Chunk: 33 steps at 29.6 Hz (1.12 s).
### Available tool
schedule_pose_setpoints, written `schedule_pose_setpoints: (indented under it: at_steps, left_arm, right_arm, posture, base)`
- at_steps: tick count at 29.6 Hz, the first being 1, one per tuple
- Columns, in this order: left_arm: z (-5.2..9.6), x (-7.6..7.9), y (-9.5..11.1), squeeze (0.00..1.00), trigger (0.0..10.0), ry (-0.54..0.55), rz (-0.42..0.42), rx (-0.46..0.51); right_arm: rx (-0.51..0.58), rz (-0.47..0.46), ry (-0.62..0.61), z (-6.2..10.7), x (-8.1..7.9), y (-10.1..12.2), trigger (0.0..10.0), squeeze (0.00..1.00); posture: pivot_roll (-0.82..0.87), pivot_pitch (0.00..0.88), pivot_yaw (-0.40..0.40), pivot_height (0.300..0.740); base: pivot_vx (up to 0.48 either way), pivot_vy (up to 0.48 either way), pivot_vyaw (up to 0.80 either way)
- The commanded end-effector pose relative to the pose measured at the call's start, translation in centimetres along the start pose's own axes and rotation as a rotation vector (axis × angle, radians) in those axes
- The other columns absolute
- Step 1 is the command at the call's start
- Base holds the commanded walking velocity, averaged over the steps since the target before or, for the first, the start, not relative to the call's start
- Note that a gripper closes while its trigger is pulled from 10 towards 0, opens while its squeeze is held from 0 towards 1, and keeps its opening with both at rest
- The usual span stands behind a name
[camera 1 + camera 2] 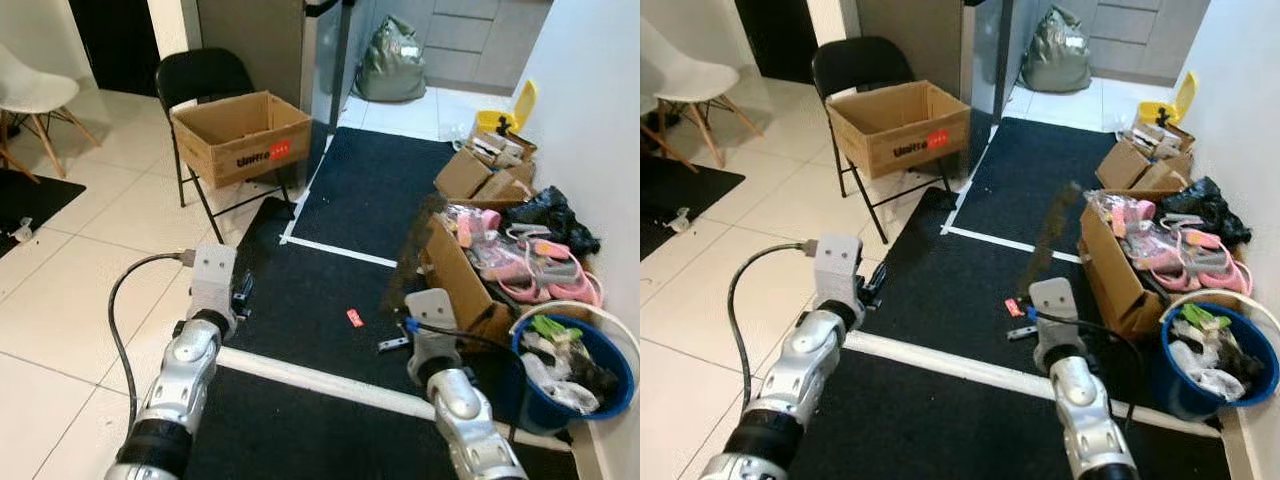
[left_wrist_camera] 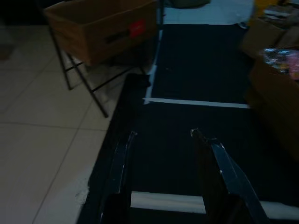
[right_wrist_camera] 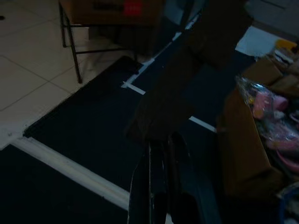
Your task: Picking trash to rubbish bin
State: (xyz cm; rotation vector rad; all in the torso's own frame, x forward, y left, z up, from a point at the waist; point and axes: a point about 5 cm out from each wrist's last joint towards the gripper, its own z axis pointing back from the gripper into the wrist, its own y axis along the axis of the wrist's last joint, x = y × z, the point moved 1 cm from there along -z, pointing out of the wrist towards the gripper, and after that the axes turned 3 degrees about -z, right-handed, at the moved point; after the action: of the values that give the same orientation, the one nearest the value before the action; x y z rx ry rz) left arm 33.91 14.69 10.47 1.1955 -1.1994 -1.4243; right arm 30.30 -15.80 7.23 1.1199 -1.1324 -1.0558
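A cardboard box (image 1: 242,135) is set on a chair (image 1: 205,78) at the left; a bin (image 1: 577,372) is placed right, behind it an open carton (image 1: 466,276).

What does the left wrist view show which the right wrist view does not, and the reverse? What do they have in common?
Left wrist view, not right: the left pincer, open over the black mat. Right wrist view, not left: the right pincer, shut on a brown cardboard strip. Both: the mat with its white lines, the cardboard box with a red label, and the pale floor tiles.
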Motion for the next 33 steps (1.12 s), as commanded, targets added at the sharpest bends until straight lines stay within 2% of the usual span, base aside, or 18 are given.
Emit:
schedule_pose_setpoints:
  at_steps: [1,16,25,33]
  left_arm:
    - [0.0,-0.1,-0.4,0.0,10.0,0.003,-0.01,-0.016]
    - [-0.1,-0.6,-0.2,0.0,10.0,0.011,-0.018,-0.009]
    - [-0.1,-0.6,-0.1,0.0,10.0,0.002,-0.024,-0.005]
    - [0.0,-0.6,-0.2,0.0,10.0,-0.002,-0.026,-0.007]
  right_arm:
    - [-0.02,0.0,0.007,0.3,-0.4,-0.6,10.0,0.0]
    - [-0.038,-0.033,0.013,0.4,-0.9,-1.1,10.0,0.0]
    - [-0.051,-0.041,0.004,0.4,-1.0,-1.5,10.0,0.0]
    - [-0.064,-0.026,0.012,0.6,-1.2,-1.8,10.0,0.0]
  posture:
    - [-0.06,0.071,0.016,0.74]
    - [-0.04,0.064,0.025,0.74]
    - [-0.04,0.055,0.033,0.74]
    - [-0.04,0.048,0.038,0.74]
  base:
    - [0.446,0.0,0.0]
    - [0.446,0.0,0.0]
    - [0.446,0.0,-0.72]
    - [0.448,0.0,0.0]
